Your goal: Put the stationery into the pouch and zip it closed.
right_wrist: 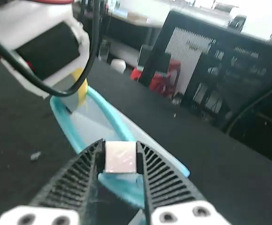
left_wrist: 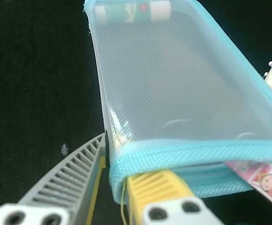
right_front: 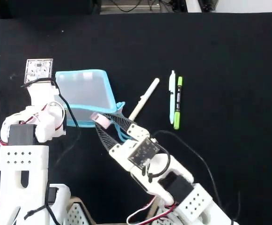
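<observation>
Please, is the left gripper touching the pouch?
Touching: the left wrist view shows the left gripper pinching the pouch by its teal rim.

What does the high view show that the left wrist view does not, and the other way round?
High view adds: a pale blue pen and a green marker side by side, right of the pouch. Left wrist view adds: the left gripper pinching the pouch's rim, and a labelled stick inside at the opposite end. Both: the pouch, a white pen beside it, the pink eraser at its opening.
</observation>
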Robot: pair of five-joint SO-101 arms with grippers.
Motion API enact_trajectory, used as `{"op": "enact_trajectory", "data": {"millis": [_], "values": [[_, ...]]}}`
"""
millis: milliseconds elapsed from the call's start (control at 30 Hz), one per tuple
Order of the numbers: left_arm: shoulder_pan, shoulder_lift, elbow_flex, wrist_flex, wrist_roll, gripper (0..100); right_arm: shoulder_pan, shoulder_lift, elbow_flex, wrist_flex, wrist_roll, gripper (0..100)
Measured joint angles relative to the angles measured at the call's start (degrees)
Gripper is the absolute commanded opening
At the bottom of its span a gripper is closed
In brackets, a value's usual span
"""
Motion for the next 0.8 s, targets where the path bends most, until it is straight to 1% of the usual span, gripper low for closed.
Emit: {"op": "enact_trajectory", "data": {"millis": [167, 433, 600, 667, 800], "values": [[0.0, 0.0, 0.0, 0.0, 0.0, 3, 0.1, 3.5, -3.4, 2.3, 0.0, 1.1], [-0.3, 0.0, 0.0, 0.0, 0.0, 3, 0.0, 20.4, -14.4, 1.9, 0.0, 1.1], [-0.3, 0.0, 0.0, 0.0, -0.1, 3, 0.0, 31.0, -17.0, -6.9, 0.0, 1.1], [-0.3, 0.0, 0.0, 0.0, -0.1, 3, 0.0, 32.4, -17.0, -9.6, 0.0, 1.1], [-0.3, 0.0, 0.0, 0.0, -0.1, 3, -0.1, 32.4, -17.0, -10.8, 0.0, 1.1]]}}
